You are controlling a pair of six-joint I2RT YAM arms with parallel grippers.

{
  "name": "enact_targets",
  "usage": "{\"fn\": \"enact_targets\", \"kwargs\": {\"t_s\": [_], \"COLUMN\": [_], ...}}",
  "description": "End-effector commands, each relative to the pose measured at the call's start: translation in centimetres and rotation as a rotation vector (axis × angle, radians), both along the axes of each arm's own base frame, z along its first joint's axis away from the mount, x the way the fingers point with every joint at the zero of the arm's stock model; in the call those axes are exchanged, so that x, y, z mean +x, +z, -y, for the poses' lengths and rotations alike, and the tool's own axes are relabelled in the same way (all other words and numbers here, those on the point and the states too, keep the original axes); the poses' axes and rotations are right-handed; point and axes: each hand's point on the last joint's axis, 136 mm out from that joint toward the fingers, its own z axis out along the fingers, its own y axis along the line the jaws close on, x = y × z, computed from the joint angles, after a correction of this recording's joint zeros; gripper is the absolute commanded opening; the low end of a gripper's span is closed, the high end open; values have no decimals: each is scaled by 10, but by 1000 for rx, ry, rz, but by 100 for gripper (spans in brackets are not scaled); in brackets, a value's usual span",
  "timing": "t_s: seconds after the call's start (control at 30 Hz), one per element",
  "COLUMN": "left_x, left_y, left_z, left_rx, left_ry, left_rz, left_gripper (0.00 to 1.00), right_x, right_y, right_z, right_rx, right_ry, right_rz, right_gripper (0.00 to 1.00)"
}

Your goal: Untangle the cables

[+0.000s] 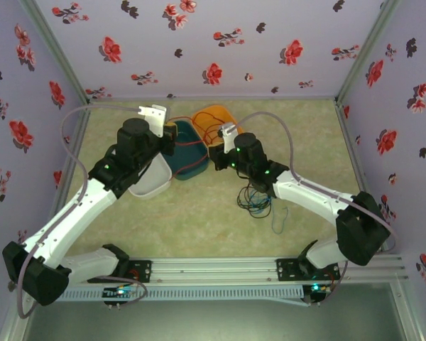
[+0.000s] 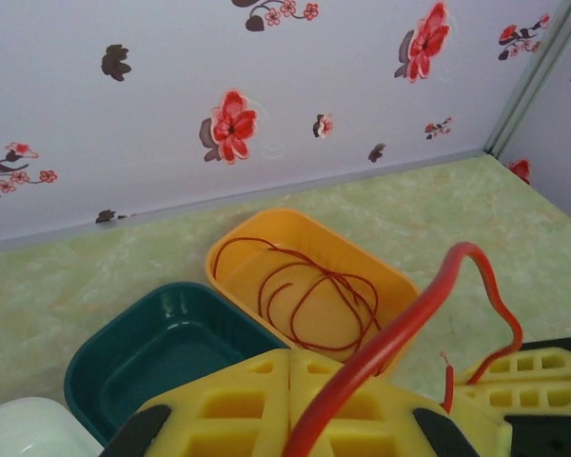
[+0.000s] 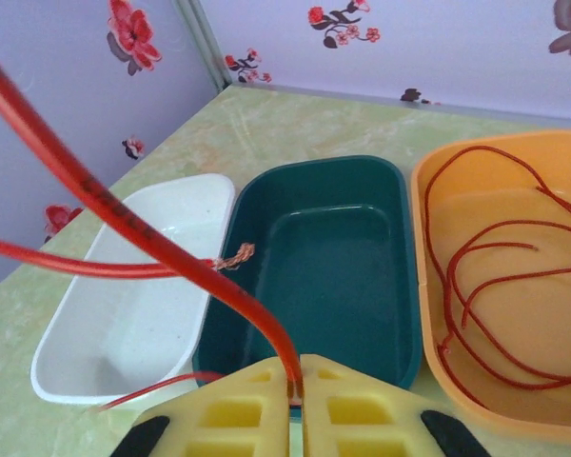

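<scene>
Holding a red wire (image 2: 400,328) between them, left jaws and right jaws both clamp it, seemingly bound for the orange bin (image 2: 266,215) at 12 o'clock, while the black-and-blue tangle (image 1: 255,200) sits on the table (image 1: 192,217) at 5 o'clock.

soft, even light from above, with faint shadows on the desk (image 1: 199,213). the overhead view is slightly hazy. in the wrist views the near red wire (image 2: 390,330) is blurred, and the teal tray (image 3: 362,171) shows mild glare.

White bin (image 3: 133,324), green bin (image 3: 333,276), orange bin (image 2: 314,238) side by side on marbled table (image 1: 199,220); floral walls (image 1: 199,42) behind.
</scene>
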Motion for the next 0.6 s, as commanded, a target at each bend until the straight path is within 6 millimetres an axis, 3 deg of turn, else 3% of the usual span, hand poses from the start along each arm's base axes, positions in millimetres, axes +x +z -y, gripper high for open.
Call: {"fn": "enact_targets", "kwargs": {"t_s": [0.0, 0.2, 0.4, 0.57], "left_x": [1, 11, 37, 74], "left_y": [9, -4, -16, -33], "left_z": [2, 8, 28, 46], "left_rx": [-19, -6, -29, -40], "left_ry": [-14, -24, -75, -62], "left_rz": [-3, -53, -123, -188], "left_gripper": [0, 0, 0, 0], "right_x": [8, 22, 48, 77], "right_y": [35, 56, 39, 37], "right_z": [13, 45, 81, 103], "right_rx": [24, 28, -97, -111], "right_ry": [-69, -199, -305, -376], "right_rz": [55, -7, -256, -301], "right_gripper": [6, 3, 0, 0]}}
